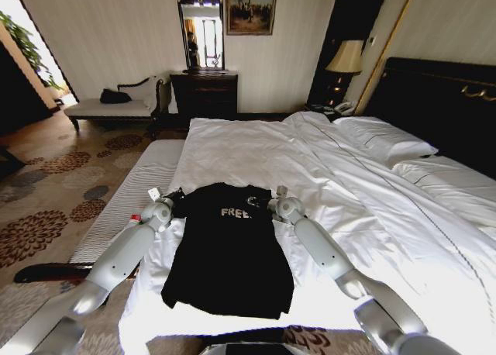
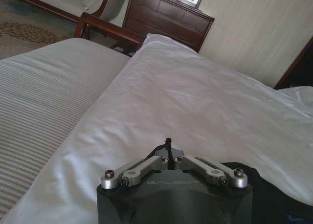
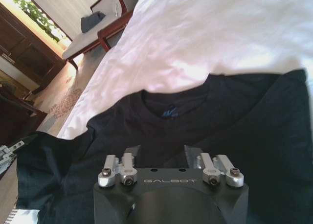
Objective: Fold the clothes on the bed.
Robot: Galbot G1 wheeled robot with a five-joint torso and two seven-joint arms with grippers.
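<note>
Hotel bedroom — white-sheeted bed, bedside lamp; dark dresser, mirror

You can see the right gripper's fingertips against the black T-shirt. The shirt's far sleeve is within the right wrist view. The bed's right side runs off the head view.
</note>
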